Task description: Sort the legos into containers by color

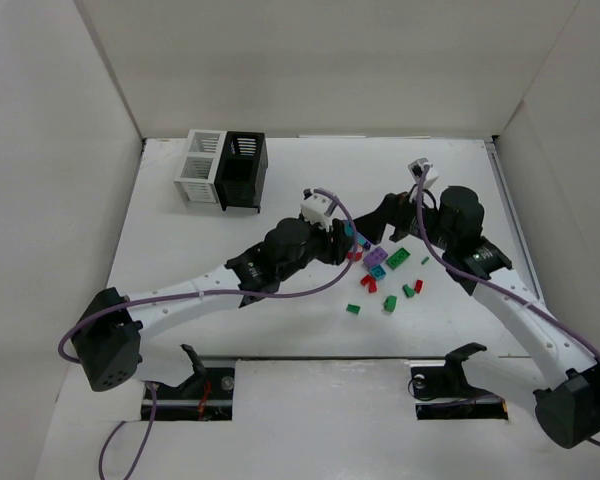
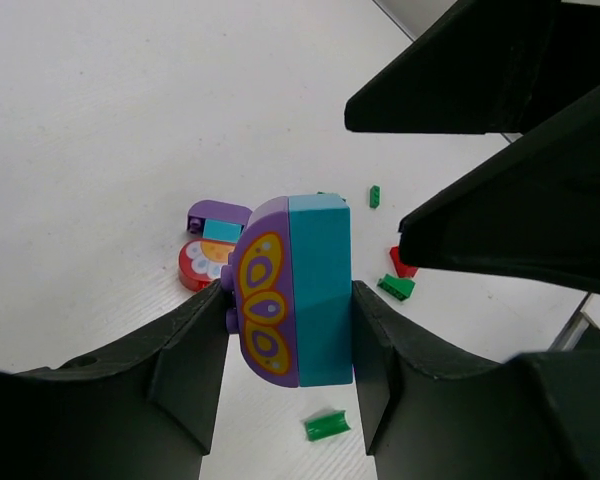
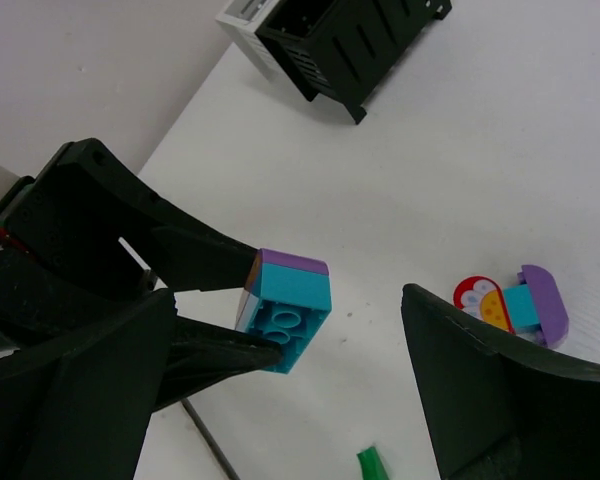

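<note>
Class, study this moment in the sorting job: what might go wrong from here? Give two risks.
1. The right arm holds its open jaws close beside the left arm, so the two may collide.
2. The left jaws pinch the teal-and-purple brick at their tips only; it could slip before reaching the far containers.

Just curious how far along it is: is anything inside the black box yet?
No brick shows inside the black box; from above, only its dark slatted walls are visible. Its floor is in shadow, so a small brick could be hidden there.
</note>
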Tool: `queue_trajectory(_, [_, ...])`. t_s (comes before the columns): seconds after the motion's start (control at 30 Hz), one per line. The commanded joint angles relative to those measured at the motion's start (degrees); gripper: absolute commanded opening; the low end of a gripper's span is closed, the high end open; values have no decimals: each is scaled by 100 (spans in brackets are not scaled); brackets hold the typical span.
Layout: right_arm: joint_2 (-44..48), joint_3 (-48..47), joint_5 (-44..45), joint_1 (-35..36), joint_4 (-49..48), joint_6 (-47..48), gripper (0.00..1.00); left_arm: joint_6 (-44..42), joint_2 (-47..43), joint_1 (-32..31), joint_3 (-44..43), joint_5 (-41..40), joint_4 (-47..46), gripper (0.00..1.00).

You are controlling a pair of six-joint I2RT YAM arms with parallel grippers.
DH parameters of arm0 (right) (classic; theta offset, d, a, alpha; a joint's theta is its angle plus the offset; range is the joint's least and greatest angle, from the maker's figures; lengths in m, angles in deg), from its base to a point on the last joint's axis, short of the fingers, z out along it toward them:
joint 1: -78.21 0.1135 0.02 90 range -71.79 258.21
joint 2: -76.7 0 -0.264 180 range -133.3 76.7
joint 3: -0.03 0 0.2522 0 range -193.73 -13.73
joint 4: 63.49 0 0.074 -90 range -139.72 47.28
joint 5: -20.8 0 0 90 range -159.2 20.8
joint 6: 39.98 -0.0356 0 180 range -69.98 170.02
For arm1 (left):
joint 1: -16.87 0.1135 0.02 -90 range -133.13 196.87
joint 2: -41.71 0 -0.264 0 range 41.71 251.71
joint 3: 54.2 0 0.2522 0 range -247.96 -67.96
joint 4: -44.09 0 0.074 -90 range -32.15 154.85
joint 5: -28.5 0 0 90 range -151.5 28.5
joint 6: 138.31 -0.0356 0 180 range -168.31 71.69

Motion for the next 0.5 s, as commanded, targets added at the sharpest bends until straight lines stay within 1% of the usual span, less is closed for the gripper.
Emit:
queue_trajectory(0.0, [-128, -251, -158, 77, -380, -318, 98, -120, -49, -39, -81, -297, -394, 44])
queue_trajectory(0.13, [-208, -251, -158, 138, -380, -433, 94, -120, -49, -39, -81, -428, -595, 44])
queue_trajectory(0.37, [-400, -304, -96, 191, -380, -486, 88, -252, -49, -145, -20, -429, -701, 44])
queue_trajectory(0.4, [-453, -365, -27, 252, -380, -486, 85, -321, -49, -145, -19, -429, -701, 44])
queue_trajectory(0.43, [-454, -365, -26, 305, -380, -486, 79, -322, -49, -145, -19, -429, -701, 44])
queue_trajectory(0.47, [-506, -435, -26, 305, -432, -486, 77, -322, -101, -145, -19, -429, -701, 44])
